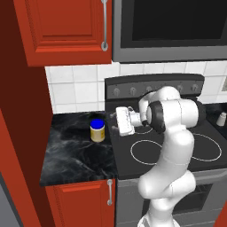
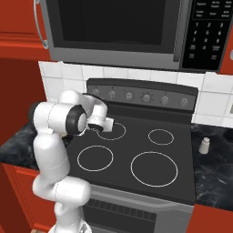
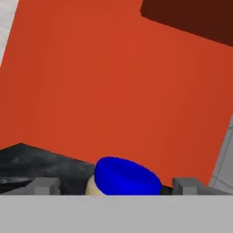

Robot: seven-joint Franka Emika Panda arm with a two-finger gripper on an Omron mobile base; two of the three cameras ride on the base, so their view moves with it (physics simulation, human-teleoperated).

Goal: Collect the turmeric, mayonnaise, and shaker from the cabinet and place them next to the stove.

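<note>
Mayonnaise (image 1: 97,130) stands upright on the black counter (image 1: 71,155) just left of the stove (image 1: 177,150), just beyond the spread gripper (image 3: 116,184) tips, jaws clear of it. Looks like the release step; shaker (image 2: 204,145) sits on the counter right of the stove. Next move: back straight off without tipping the jar, then head to the cabinet (image 1: 66,31) for the turmeric.

Black glass-top stove (image 2: 136,150) at centre, four white ring burners on top, grey knobs in a row along the back panel. White arm (image 2: 57,136) rising from lower left, bent over the stove's left edge, hand near the rear left burner. Small pale shaker (image 2: 204,145) upright on the dark marbled counter (image 2: 214,168) to the right. Black microwave (image 2: 132,32) overhead; white tiles (image 2: 68,75) behind.
</note>
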